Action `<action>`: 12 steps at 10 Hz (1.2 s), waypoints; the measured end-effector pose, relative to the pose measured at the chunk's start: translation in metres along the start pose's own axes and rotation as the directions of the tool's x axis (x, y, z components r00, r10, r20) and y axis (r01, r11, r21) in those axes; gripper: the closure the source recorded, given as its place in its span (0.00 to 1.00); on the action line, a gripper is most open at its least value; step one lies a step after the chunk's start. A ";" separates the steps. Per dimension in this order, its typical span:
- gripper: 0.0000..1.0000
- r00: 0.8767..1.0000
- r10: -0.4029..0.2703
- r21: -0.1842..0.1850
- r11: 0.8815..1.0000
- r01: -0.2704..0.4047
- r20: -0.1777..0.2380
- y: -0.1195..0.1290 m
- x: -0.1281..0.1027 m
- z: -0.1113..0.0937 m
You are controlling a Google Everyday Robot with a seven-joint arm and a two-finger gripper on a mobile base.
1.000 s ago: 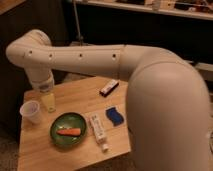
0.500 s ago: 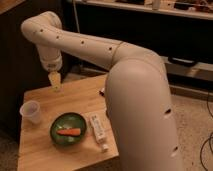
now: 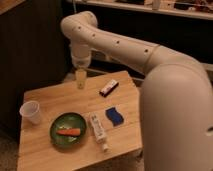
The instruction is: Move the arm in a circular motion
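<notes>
My arm is a large glossy white run of thick rounded segments with small dark dots. It reaches from the lower right up to an elbow at the top centre, then bends down. Its slim pale tip, the gripper, hangs over the back of the wooden table, near the far edge. It touches nothing that I can see.
On the table stand a white paper cup at the left, a green plate with a carrot, a white tube, a blue sponge and a dark snack bar. Dark cabinets stand behind.
The elbow and tip have swung to the right and toward the back of the table. The view now shows more of the table's right side.
</notes>
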 end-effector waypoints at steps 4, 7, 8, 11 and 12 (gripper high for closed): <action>0.20 0.988 0.154 -0.001 0.988 -0.154 0.006 0.012 0.101 -0.007; 0.20 0.962 0.272 -0.006 0.962 -0.272 0.024 0.037 0.181 -0.010; 0.20 0.956 0.290 -0.007 0.957 -0.290 0.038 0.048 0.201 -0.010; 0.20 0.964 0.260 -0.005 0.966 -0.260 0.062 0.101 0.244 -0.014; 0.20 0.969 0.238 -0.006 0.971 -0.238 0.059 0.117 0.245 -0.013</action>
